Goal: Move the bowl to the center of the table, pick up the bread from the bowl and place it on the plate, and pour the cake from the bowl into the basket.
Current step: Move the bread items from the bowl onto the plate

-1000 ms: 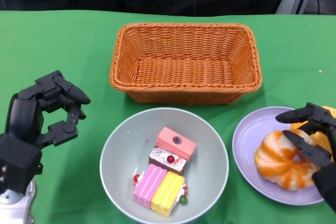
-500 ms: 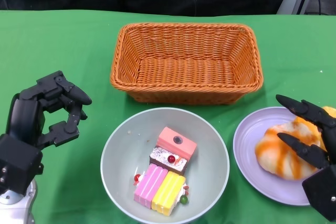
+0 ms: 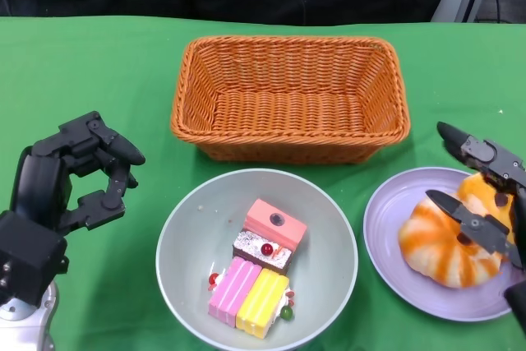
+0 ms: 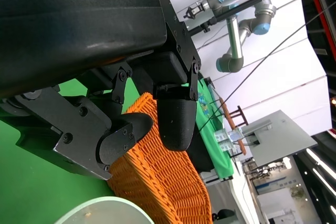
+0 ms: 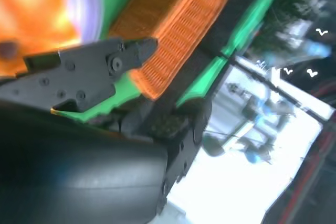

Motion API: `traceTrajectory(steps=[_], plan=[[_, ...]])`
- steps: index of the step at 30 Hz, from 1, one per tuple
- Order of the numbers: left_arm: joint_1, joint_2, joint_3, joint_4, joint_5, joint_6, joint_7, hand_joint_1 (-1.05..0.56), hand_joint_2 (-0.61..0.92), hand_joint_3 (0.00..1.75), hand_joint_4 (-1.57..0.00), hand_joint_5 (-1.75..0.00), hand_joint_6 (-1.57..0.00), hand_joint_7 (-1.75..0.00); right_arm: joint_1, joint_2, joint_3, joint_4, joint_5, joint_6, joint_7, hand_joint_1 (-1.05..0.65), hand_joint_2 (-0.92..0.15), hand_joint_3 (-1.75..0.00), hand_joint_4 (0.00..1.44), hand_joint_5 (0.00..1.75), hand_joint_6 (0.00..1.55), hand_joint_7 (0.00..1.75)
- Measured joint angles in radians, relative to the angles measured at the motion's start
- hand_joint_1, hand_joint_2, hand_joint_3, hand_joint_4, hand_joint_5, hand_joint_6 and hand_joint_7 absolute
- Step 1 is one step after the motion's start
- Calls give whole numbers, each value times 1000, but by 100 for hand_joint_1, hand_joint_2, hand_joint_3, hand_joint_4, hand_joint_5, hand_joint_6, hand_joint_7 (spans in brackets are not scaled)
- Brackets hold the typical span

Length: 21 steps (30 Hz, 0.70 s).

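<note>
Bread (image 3: 444, 244) on plate (image 3: 386, 219), right of bowl (image 3: 185, 236); cake (image 3: 259, 265) inside bowl.
Right hand (image 3: 485, 203) over bread, fingers spread, gripping nothing. Left hand (image 3: 78, 178) left of bowl, fingers curled but apart, empty. Basket (image 3: 290, 96) behind bowl on green tabletop (image 3: 82, 71).

Woven wicker basket (image 3: 289, 98), smooth matt bowl (image 3: 185, 232), glossy plate (image 3: 386, 219), green cloth table (image 3: 99, 71).

Orange-striped bread (image 3: 440, 244) lies on the lilac plate (image 3: 386, 219); cakes (image 3: 256, 267) fill part of the grey bowl (image 3: 185, 236), two apparently on their sides.
</note>
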Motion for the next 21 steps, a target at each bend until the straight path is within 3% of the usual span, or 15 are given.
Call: traceTrajectory(steps=[2, 4, 6, 11, 12, 15, 21], plan=[[0, 0, 0, 0, 0, 1, -1, 2, 61, 101, -81, -148, -85, -127, 5, 11, 7, -68, 80, 0, 67, -6, -90, -16, 70, 100, 85, 35], [0, 0, 0, 0, -3, 2, -5, 2, 61, 101, -81, -148, -85, -127, 12, 16, 12, -136, 141, 11, 128, -6, -87, -22, 67, 118, 78, 57], [0, 0, 0, 0, -3, 4, -6, 2, 61, 100, -80, -148, -85, -126, 24, 18, 16, -202, 180, 44, 177, -5, -81, -33, 68, 124, 73, 77], [0, 0, -6, 0, -3, 5, -17, 1, 61, 98, -80, -148, -85, -125, 49, 25, 16, -285, 228, 140, 253, -7, -77, -45, 72, 129, 76, 98], [0, 0, -7, 1, -3, 4, -20, 1, 61, 98, -80, -148, -84, -125, 50, 29, 16, -288, 233, 154, 263, -7, -77, -47, 73, 129, 76, 100], [2, 0, -16, 2, -8, 4, -44, 2, 62, 96, -81, -148, -85, -125, 48, 45, 15, -278, 246, 169, 295, -3, -62, -79, 71, 140, 71, 114], [17, -1, -22, 1, -11, 4, -54, 0, 67, 89, -81, -146, -84, -126, 9, 71, 10, -196, 251, 190, 351, -7, -51, -101, 69, 160, 65, 132]])
